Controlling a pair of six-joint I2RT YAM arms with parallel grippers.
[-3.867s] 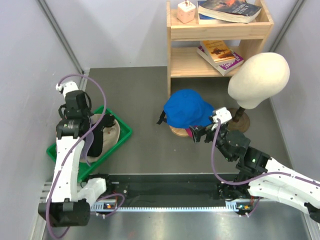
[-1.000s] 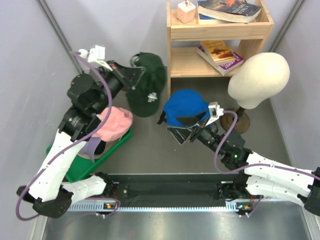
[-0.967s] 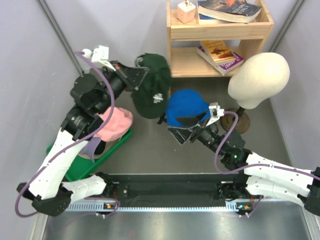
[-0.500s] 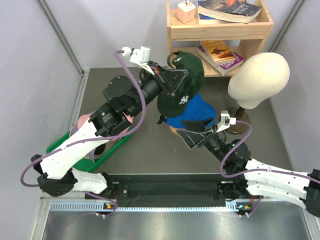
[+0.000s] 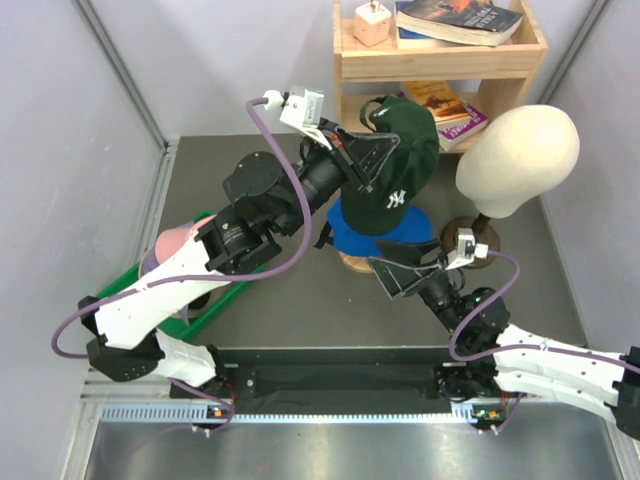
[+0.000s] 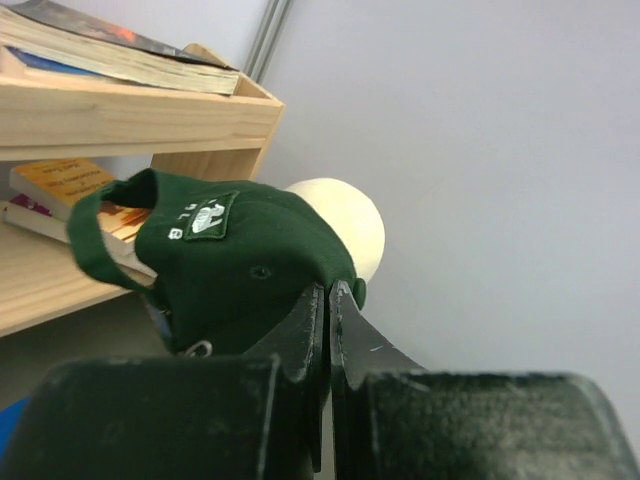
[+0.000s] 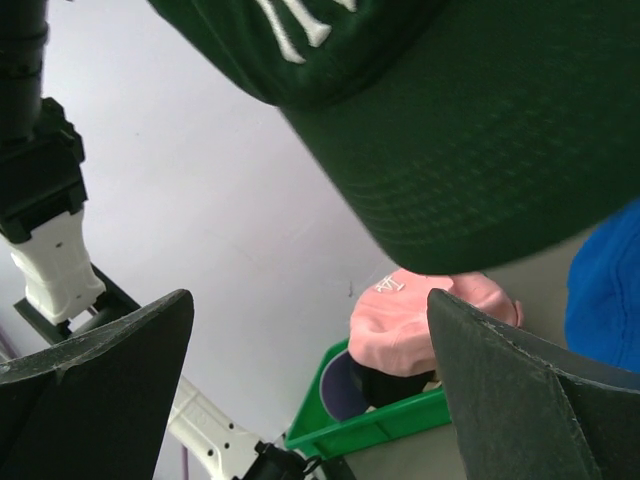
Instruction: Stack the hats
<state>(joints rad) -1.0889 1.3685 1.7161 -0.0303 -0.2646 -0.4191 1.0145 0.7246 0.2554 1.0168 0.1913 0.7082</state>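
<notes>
Well, my left gripper (image 6: 328, 290) was clamped shut on the dark green cap (image 5: 395, 170), holding it in the air just above the blue cap (image 5: 350, 228). My right gripper (image 5: 402, 272) stood wide open and empty on the near side of the blue cap. The pink cap (image 7: 425, 318) sat in the green tray (image 7: 385, 425), well off to the blue cap's left.

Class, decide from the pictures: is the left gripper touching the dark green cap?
Touching. In the left wrist view, the left gripper has its jaws shut on the edge of the dark green cap, with no gap between them.
</notes>
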